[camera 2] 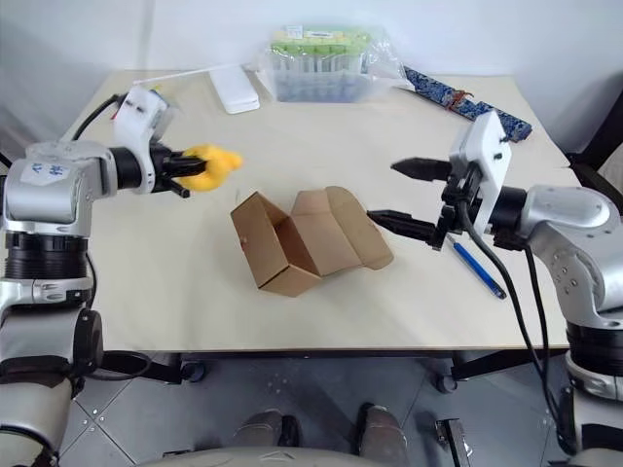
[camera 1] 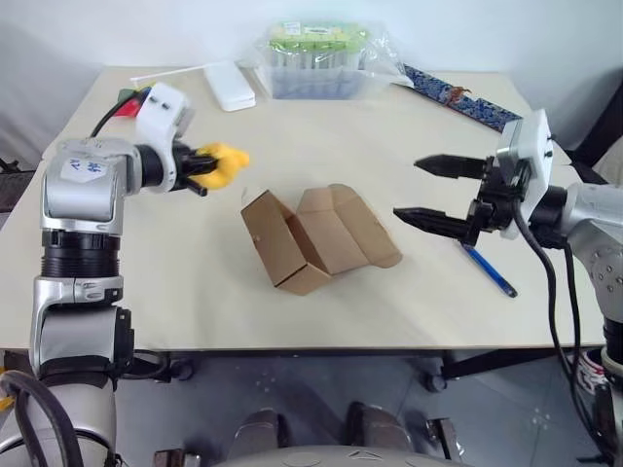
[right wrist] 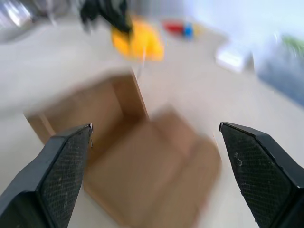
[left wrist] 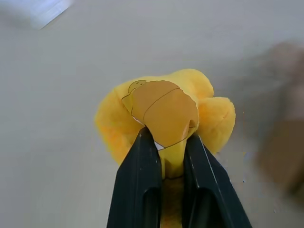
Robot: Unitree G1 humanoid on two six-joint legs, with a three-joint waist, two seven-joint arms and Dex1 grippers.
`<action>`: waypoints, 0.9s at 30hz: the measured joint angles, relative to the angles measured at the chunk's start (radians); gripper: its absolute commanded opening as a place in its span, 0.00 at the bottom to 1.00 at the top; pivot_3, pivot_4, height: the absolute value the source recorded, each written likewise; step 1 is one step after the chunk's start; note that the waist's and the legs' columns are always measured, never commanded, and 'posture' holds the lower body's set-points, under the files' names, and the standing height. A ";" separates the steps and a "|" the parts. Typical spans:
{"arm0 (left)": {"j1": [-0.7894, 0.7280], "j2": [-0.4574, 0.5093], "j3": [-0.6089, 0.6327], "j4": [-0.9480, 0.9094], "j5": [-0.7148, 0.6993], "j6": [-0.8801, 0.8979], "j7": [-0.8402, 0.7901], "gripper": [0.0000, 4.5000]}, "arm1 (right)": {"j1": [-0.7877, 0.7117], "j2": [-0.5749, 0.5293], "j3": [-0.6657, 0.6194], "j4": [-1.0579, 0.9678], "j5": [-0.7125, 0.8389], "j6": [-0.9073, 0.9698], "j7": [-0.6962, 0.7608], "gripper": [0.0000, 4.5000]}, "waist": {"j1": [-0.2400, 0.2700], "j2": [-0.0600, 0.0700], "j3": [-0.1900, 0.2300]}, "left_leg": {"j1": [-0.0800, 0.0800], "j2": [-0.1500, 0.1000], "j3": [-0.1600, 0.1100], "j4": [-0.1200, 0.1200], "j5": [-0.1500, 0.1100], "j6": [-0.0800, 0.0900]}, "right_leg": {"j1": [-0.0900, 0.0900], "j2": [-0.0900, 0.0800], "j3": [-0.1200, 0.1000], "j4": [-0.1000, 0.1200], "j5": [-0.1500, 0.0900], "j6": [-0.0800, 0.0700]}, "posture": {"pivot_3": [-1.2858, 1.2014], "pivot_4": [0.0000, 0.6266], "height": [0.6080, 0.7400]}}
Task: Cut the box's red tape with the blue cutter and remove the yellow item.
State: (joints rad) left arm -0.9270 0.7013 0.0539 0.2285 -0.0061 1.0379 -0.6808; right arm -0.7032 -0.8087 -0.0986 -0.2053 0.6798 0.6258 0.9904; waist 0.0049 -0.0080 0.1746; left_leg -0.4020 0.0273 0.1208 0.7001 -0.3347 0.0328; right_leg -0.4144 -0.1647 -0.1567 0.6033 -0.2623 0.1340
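The left end effector pinches the yellow item (soft, light, squashes easily) above the worktop's left half, while the right end effector gapes empty.

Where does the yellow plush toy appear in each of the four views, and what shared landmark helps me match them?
Left eye view: yellow item, upper left, in the left claw.
Right eye view, upper left, left of the open box.
Left wrist view, centre, pinched between both fingers.
Right wrist view, near the top, beyond the box.
Shared landmark: the box.
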 measured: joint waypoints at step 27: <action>0.189 0.187 -0.003 -0.357 -0.124 0.404 0.110 0.99 | -0.198 0.067 0.135 0.212 -0.135 -0.083 0.250 1.00 | -0.005 -0.002 0.001 | 0.000 0.001 -0.001 0.000 0.000 -0.003 | -0.001 0.000 0.000 0.003 0.000 0.000 | 0.52 0.24 1.00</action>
State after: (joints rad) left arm -0.7375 0.8880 0.0513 -0.1284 -0.1302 1.4416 -0.5710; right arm -0.9010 -0.7419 0.0369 0.0064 0.5449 0.5430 1.2403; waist -0.0002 -0.0097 0.1756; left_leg -0.4022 0.0280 0.1195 0.7002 -0.3351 0.0302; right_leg -0.4156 -0.1646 -0.1568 0.6061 -0.2626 0.1335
